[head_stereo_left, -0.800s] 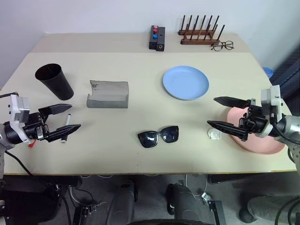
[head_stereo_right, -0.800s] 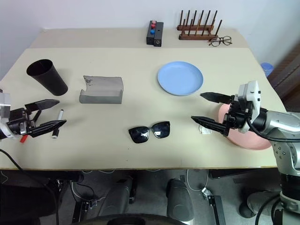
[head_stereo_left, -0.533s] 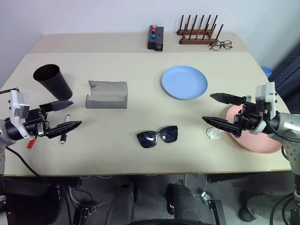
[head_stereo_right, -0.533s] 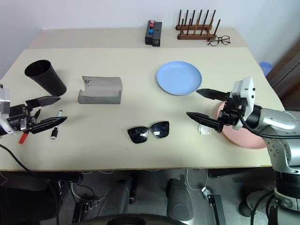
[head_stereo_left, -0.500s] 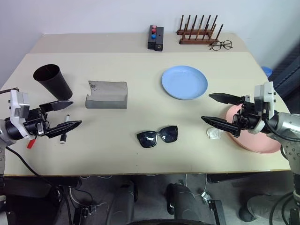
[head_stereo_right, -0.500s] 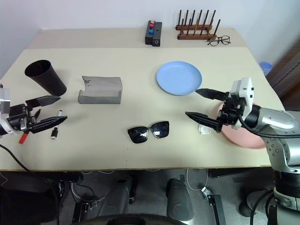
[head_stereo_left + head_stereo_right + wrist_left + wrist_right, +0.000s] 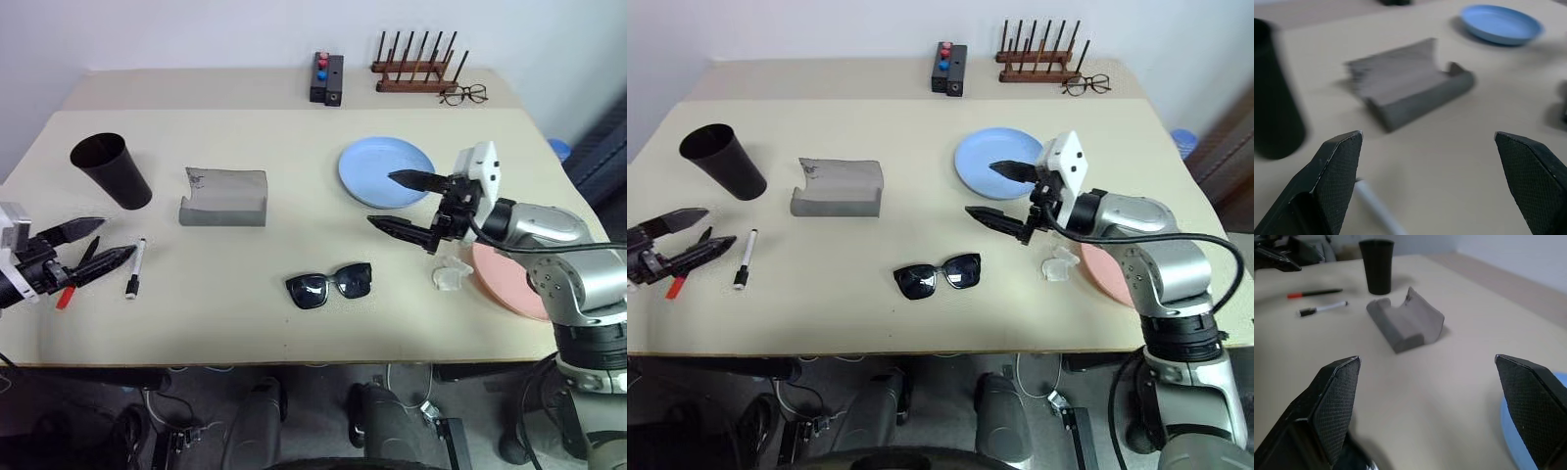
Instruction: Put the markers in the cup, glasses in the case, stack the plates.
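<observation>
The black cup (image 7: 111, 171) stands at the far left, with the grey case (image 7: 225, 196) lying open to its right. A white marker (image 7: 133, 267) and a red-and-black marker (image 7: 69, 291) lie near the left front. My left gripper (image 7: 118, 237) hovers open over the red-and-black one, just left of the white one, holding nothing. The black sunglasses (image 7: 330, 285) lie at front centre. My right gripper (image 7: 380, 199) is open and empty, above the table at the near left edge of the blue plate (image 7: 387, 171). The pink plate (image 7: 500, 289) sits at the right, partly behind my right arm.
At the back stand a wooden rack (image 7: 416, 69), thin clear spectacles (image 7: 465, 95) and a black box with red and blue buttons (image 7: 328, 78). A small clear crumpled object (image 7: 449, 277) lies beside the pink plate. Bare tabletop surrounds the sunglasses.
My right gripper has swung left, off the pink plate and over to the blue plate's near edge. My left gripper has drawn back left, away from the white marker. Both stay open.
</observation>
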Robot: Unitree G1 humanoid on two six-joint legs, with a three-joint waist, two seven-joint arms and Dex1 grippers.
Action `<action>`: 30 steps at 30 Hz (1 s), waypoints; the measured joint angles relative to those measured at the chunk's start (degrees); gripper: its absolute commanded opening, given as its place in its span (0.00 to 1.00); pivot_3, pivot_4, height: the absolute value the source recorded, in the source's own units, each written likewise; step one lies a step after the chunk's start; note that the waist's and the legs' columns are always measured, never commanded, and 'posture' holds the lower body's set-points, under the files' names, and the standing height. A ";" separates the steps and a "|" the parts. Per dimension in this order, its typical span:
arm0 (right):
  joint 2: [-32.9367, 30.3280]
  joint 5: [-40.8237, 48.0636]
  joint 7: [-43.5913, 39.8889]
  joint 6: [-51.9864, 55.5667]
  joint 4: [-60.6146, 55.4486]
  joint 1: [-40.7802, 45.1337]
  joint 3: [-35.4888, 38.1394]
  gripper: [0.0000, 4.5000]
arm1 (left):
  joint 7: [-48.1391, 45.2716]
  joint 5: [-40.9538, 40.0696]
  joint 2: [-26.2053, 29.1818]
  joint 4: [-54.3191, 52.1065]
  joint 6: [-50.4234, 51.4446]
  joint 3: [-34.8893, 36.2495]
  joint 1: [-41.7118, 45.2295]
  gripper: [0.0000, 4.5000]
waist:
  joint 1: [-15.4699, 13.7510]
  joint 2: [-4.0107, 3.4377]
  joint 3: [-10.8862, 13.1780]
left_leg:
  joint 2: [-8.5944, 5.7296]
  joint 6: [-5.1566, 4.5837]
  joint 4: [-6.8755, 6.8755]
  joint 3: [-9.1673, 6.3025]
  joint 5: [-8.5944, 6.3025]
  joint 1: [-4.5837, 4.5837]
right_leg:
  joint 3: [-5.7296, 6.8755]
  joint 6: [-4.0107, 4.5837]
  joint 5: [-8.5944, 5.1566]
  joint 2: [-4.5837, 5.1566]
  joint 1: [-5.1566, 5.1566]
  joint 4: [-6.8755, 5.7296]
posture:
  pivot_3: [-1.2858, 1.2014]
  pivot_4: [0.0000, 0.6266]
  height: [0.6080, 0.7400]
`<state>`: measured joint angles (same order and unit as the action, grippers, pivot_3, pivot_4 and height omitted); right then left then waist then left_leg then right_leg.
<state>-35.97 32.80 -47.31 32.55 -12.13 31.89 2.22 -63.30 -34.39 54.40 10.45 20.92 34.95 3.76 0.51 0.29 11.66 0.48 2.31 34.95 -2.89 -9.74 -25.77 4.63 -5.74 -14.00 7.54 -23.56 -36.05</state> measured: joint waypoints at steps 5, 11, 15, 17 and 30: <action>9.43 -1.80 5.95 0.94 -0.53 3.59 -4.42 1.00 | 3.47 2.91 3.63 4.97 0.80 0.92 -1.02 0.99 | 0.27 0.03 -0.02 | 0.08 -0.01 -0.13 0.07 0.01 0.02 | -0.01 0.03 0.01 -0.08 -0.05 0.04 | 0.52 0.24 1.00; 16.95 -5.46 8.14 -3.65 1.76 3.48 -8.45 1.00 | 11.75 6.32 4.41 8.34 5.33 1.01 -0.37 0.99 | 0.14 0.02 -0.01 | 0.16 -0.06 -0.16 0.10 0.08 -0.02 | -0.02 -0.17 0.15 -0.22 -0.12 -0.02 | 0.52 0.24 1.00; 19.45 -7.29 7.73 -7.18 2.84 3.59 -9.95 1.00 | 15.07 8.35 4.72 9.62 7.75 -0.03 0.68 0.99 | 0.24 0.02 -0.02 | 0.29 -0.03 -0.14 0.11 0.09 0.06 | -0.02 -0.05 0.20 -0.33 -0.11 -0.02 | 0.52 0.24 1.00; 19.62 -8.73 7.83 -8.11 3.42 3.54 -10.41 1.00 | 15.17 8.92 4.72 9.70 9.18 -0.88 0.89 0.99 | 0.21 0.02 -0.02 | 0.35 0.00 -0.15 0.11 0.09 0.06 | -0.03 0.01 0.19 -0.37 -0.12 -0.02 | 0.52 0.24 1.00; 19.30 -10.66 8.01 -9.18 2.25 0.82 -10.88 1.00 | 18.33 14.23 6.67 19.39 21.75 -15.06 17.68 0.99 | 0.38 0.06 -0.04 | 0.46 0.05 -0.21 0.09 0.15 0.08 | -0.04 -0.03 0.27 -0.56 -0.14 -0.08 | 0.52 0.24 1.00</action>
<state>-16.67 22.14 -39.30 23.37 -9.88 32.71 -8.65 -44.97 -20.15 61.07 29.84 42.67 19.89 21.44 0.89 0.35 11.62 0.94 2.36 34.75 -2.80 -9.59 -25.69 4.59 -5.77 -13.72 6.98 -23.70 -36.14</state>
